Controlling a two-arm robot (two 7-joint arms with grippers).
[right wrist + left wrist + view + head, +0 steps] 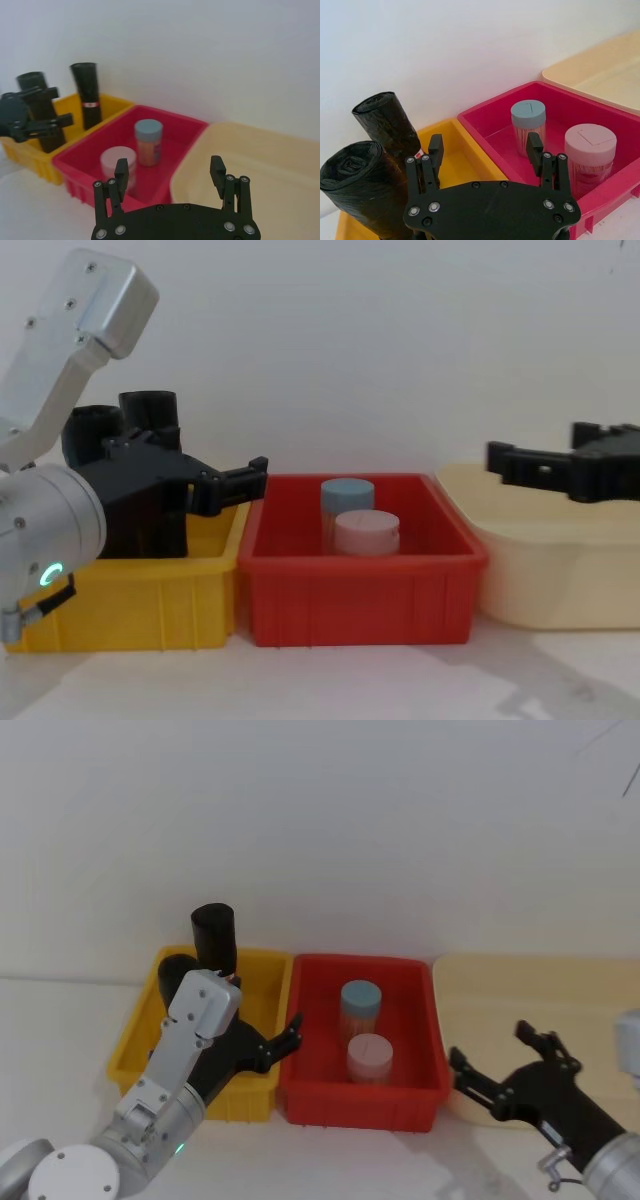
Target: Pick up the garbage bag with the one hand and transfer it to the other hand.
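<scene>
The garbage bag [355, 185], a plain black roll, stands upright in the yellow bin [135, 1065], at its left side [178, 968] [88, 435] [35, 100]. Behind it stands a second black roll [213, 935] with a red-and-white sticker [90, 104]. My left gripper [485, 150], on the green-ringed wrist, is open over the right part of the yellow bin [286, 1038] [240, 480]. The plain roll is beside it, not between its fingers. My right gripper [169, 172] is open and empty above the cream tray's front left corner [492, 1048] [545, 455].
A red bin [360, 1105] sits between the yellow bin and a cream tray [560, 990]. It holds a blue-lidded jar [361, 1000] and a pink-lidded jar [369, 1055]. A white wall rises close behind the bins.
</scene>
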